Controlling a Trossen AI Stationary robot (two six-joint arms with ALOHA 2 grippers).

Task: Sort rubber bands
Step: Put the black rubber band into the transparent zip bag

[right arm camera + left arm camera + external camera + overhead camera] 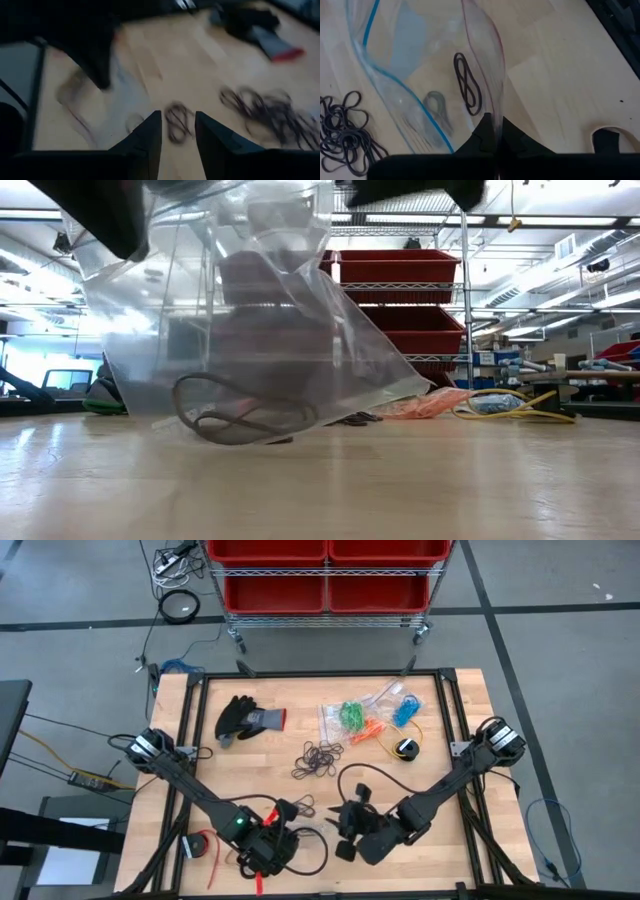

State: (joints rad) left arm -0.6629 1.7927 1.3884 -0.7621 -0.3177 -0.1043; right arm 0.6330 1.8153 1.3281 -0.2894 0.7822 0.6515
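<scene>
Near the front edge of the pale wooden table (460, 710), the left gripper (496, 134) had its dark fingers pressed together on the rim of a clear plastic bag (415, 75), a thin glossy pouch with a blue zip strip along its mouth. Inside that bag lay black rubber bands (467, 90), thin loops folded into long figure-eight shapes; the low view showed them resting on the bag's bottom against the wood. Beside it, the right gripper (177, 132) hovered over the table with its two blunt, matte fingers apart, nothing between them, a black band on the wood just beyond the tips. Farther toward the middle sat a loose tangle of black bands (318, 758), wiry and overlapping. Beyond those, other clear bags held bunches of green bands (351, 714), orange bands (368, 728) and blue bands (404, 708). A black knitted glove (248, 718) with a grey cuff and red edge lay flat near the table's far left part. Behind the table stood a wire rack with smooth red plastic bins (325, 575). No writing could be read anywhere.
</scene>
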